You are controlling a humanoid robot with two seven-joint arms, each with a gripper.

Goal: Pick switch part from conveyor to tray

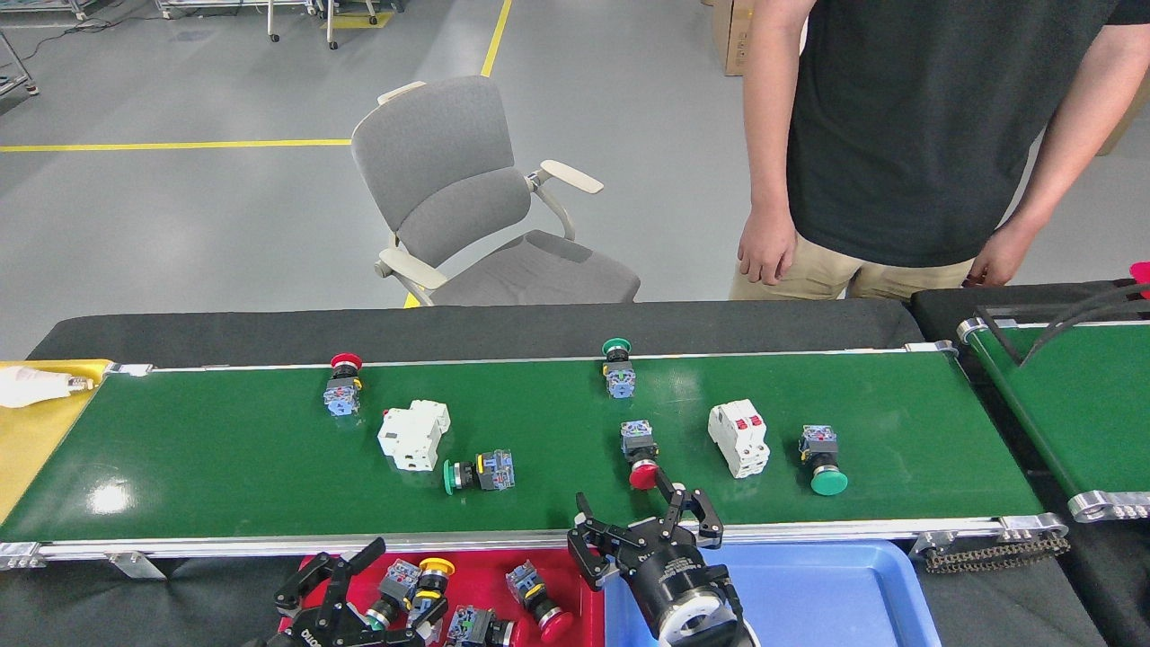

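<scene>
My right gripper point(640, 525) spread, empty — poised at near rail of glossy green conveyor belt point(225, 458), lined up on red-capped push-button switch point(640, 454). Left gripper point(373, 584) released over red plastic tray point(588, 575) — yellow-capped switch point(422, 580) by fingertips.

A conveyor point(225, 467) crosses the middle of the frame, with switch parts point(481, 472) scattered on it. Below it, at the bottom edge, two trays point(588, 575) sit side by side. A chair point(476, 207) and a person point(916, 135) stand above it.
</scene>
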